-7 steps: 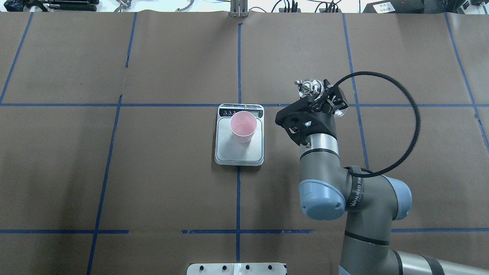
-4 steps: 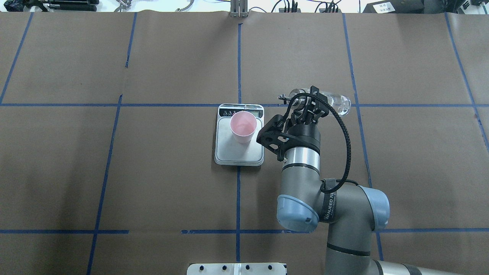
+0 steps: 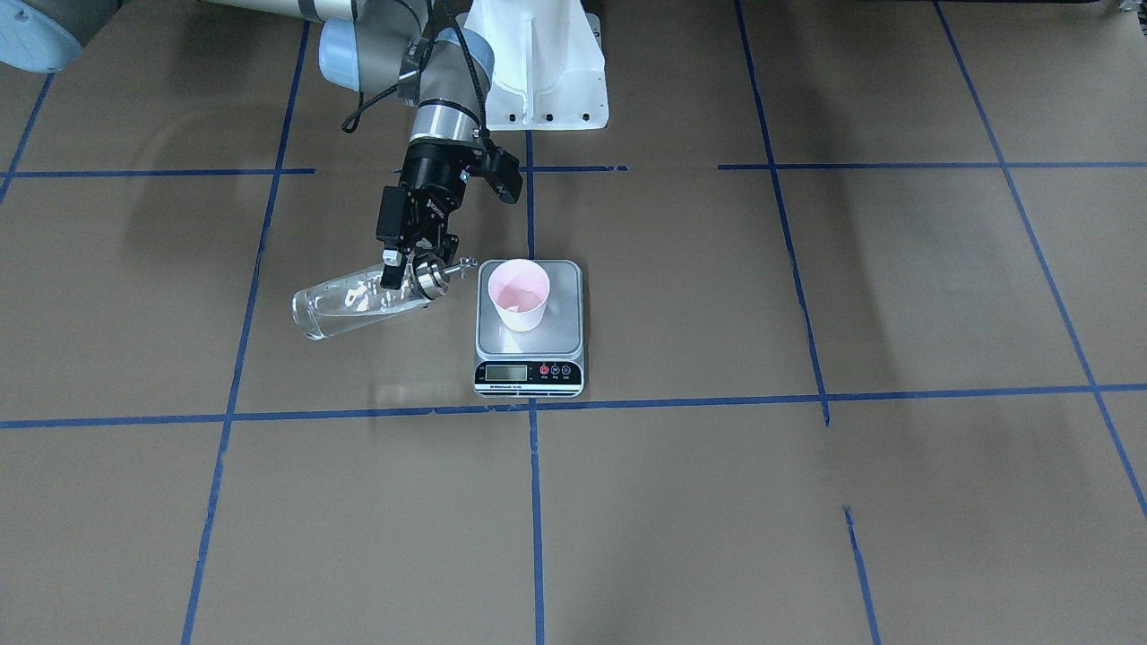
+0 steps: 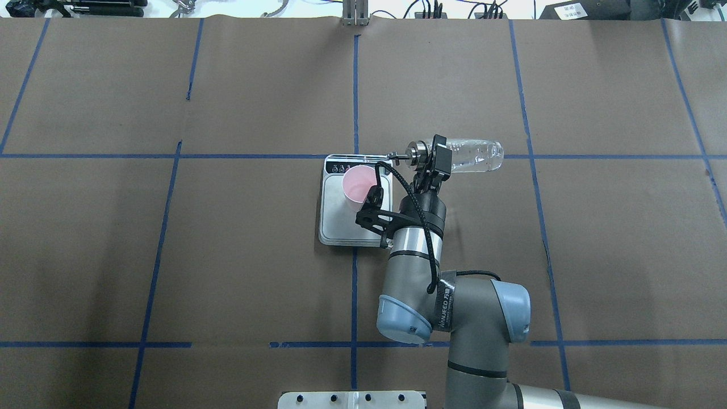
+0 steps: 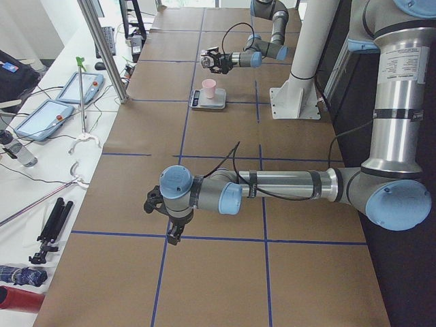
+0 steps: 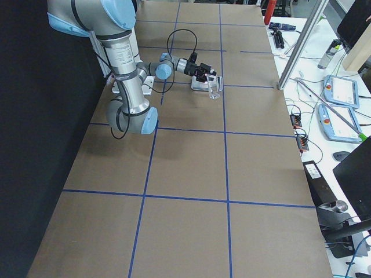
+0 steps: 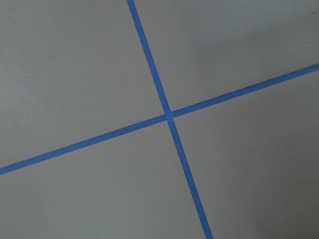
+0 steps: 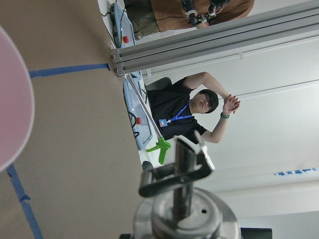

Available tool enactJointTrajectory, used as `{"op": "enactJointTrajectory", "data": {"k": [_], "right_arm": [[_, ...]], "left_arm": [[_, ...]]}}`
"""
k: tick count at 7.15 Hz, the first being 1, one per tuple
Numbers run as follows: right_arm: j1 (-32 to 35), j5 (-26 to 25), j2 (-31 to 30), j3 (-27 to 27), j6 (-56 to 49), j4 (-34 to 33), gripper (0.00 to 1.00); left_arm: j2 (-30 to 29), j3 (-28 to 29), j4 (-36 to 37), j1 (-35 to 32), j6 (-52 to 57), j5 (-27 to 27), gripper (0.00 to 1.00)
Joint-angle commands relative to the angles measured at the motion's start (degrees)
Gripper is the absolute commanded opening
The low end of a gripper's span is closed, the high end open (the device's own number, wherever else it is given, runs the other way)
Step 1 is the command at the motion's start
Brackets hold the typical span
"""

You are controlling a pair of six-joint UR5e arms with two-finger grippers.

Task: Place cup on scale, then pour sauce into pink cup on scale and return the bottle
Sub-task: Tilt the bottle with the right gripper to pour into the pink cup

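Bottle (image 4: 474,156) hangs on its side above the surface (image 4: 170,255), clamped just behind its metal pour spout (image 4: 412,153) by the right hand (image 4: 440,161), whose fingers are closed on the glass. Seen from overhead, the spout faces 9 o'clock and the base 3 o'clock. The bottle sits at about 2 o'clock from the pink cup (image 4: 360,184), its spout tip near the rim but apart from it. The cup stands upright on the scale (image 4: 352,227), toward the display end. The left hand (image 5: 172,231) hovers over bare surface, well apart; how far open it is I cannot tell.
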Motion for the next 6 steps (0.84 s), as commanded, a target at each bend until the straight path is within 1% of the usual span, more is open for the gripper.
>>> {"op": "enactJointTrajectory", "data": {"k": [1,2,4,6], "right_arm": [[-0.08,-3.56,0.12,-2.37,-5.13,-0.55,0.0],[-0.42,-5.32,-0.06,-2.9,-7.16,-0.55,0.0],[-0.78,-7.09,0.21,-2.91,-10.32,-0.55,0.0],[-1.04,-7.62,0.56,-2.91,-10.86,-0.55,0.0]], "left_arm": [[0.0,0.25,0.0,0.0,0.0,0.0,1.0],[0.0,0.25,0.0,0.0,0.0,0.0,1.0],[0.0,0.34,0.0,0.0,0.0,0.0,1.0],[0.0,0.43,0.0,0.0,0.0,0.0,1.0]]}}
